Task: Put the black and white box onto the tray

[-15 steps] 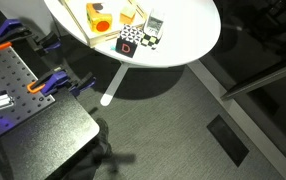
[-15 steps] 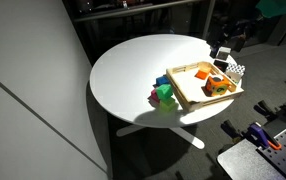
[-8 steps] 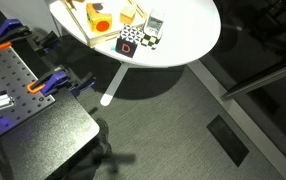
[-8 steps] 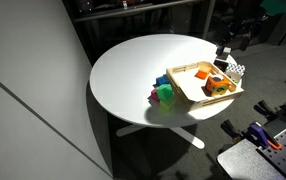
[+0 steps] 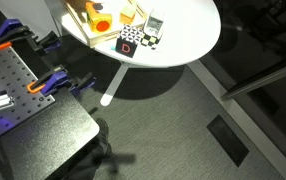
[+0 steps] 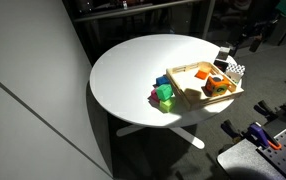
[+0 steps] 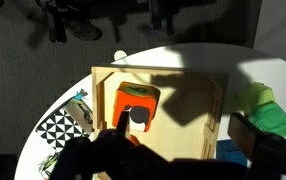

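Observation:
The black and white box (image 5: pixel 129 42) stands on the round white table just off the tray's corner, its red mark facing the camera. It also shows as a small dark cube in the other exterior view (image 6: pixel 221 64). The pale wooden tray (image 5: pixel 81 22) (image 6: pixel 183 69) (image 7: pixel 159 72) holds an orange block (image 7: pixel 135 104). My gripper (image 7: pixel 183 128) hangs open and empty above the tray's floor. In the wrist view the box is clearly seen. My arm (image 6: pixel 251 32) is a dark shape above the table's edge.
The box has a black-and-white patterned top, with a grey-white gadget (image 5: pixel 154 22) behind it. Green blocks (image 6: pixel 165 94) (image 7: pixel 264 108) sit against the tray's other side. A clamp bench (image 5: pixel 23 70) stands below the table.
In an exterior view my arm has not visibly shifted. The box, the tray and the blocks have not moved.

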Controlling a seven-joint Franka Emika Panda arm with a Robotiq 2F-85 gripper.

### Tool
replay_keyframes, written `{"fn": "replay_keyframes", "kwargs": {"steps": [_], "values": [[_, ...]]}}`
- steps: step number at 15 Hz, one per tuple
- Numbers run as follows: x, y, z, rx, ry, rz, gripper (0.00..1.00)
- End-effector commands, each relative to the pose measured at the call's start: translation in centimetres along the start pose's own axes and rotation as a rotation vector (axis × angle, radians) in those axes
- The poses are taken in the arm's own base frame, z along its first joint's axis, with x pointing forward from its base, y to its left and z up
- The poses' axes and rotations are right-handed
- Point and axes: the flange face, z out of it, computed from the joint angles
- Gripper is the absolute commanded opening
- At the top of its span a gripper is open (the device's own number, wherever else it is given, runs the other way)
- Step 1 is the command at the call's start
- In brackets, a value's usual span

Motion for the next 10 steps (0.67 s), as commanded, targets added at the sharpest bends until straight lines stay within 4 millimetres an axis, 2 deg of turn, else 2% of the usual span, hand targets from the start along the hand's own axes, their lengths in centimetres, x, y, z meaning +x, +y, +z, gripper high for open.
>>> {"fn": "replay_keyframes", "kwargs": {"steps": [1,6,10], "values": [[-0.2,3.3,0.0,-0.007,0.016,-0.046,1.00],[0.3,7.3,0.1,-0.096,0.055,-0.040,1.00],[0.6,8.5,-0.1,-0.128,0.080,-0.043,1.00]]}}
